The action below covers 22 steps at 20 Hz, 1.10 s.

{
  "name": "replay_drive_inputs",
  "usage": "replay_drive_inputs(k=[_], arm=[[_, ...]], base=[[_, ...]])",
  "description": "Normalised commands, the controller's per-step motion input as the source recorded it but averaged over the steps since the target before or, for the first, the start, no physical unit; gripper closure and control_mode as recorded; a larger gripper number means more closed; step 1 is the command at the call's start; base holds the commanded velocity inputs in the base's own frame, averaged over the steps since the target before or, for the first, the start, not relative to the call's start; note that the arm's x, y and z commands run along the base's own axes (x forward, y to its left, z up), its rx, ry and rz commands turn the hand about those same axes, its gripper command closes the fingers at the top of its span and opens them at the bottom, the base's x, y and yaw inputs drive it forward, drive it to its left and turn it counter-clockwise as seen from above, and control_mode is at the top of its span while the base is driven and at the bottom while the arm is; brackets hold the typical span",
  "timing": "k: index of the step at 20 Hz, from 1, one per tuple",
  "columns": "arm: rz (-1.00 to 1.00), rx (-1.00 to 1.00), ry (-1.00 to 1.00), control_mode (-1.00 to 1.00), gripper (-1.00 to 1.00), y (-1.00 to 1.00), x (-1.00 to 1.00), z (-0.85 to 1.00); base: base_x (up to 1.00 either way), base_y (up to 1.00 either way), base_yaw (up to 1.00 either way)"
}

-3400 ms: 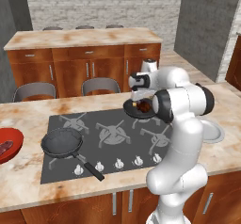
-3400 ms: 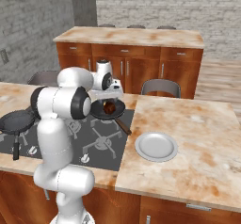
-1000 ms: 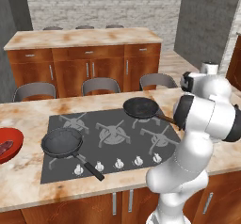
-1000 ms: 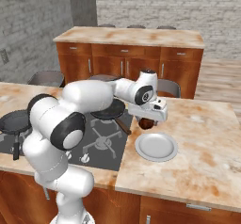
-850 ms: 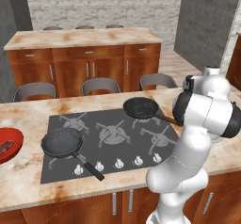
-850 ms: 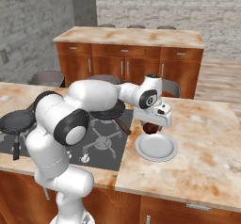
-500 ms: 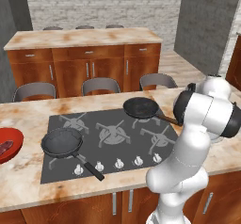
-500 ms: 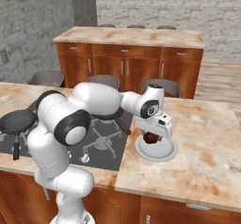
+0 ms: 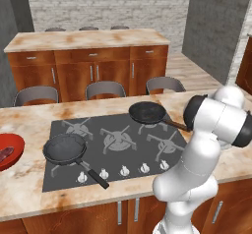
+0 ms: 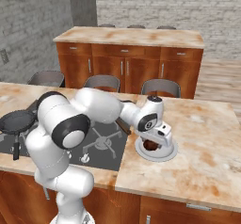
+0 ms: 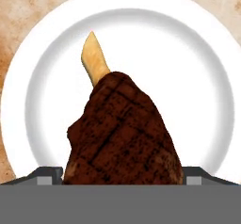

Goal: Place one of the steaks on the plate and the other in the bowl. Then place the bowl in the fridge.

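Resting between wide end effector (image 11: 121, 173) fingers: steak (image 11: 123, 133).

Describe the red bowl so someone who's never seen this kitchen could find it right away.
Start at the black cooktop set in the marble counter. Go past the nearer frying pan to the counter's far left edge: the red bowl sits there, holding a steak. It is glossy red; both pans are black.

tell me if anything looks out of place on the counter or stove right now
Nothing looks spilled or damaged. The dark brown cooked steak with a pale bone sits over the round white plate, between the gripper tips. The glossy red bowl holds another steak at the counter's far left edge, partly cut off from view.
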Motion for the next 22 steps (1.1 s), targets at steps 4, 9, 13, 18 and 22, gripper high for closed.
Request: replay_drive_inputs(k=[4, 9, 13, 18, 22], arm=[[0.00, 0.00, -0.02, -1.00, -1.00, 0.00, 0.00, -0.04], [0.00, 0.00, 0.00, -1.00, -1.00, 0.00, 0.00, 0.08], [0.00, 0.00, 0.00, -1.00, -1.00, 0.00, 0.00, 0.62], [-0.02, -0.04, 0.07, -1.00, -1.00, 0.06, -0.08, 0.61], [0.00, -0.15, 0.04, -1.00, -1.00, 0.69, -0.50, 0.57]], base=[[0.00, 0.00, 0.00], [0.00, 0.00, 0.00], [0.00, 0.00, 0.00], [0.00, 0.00, 0.00], [0.00, 0.00, 0.00]])
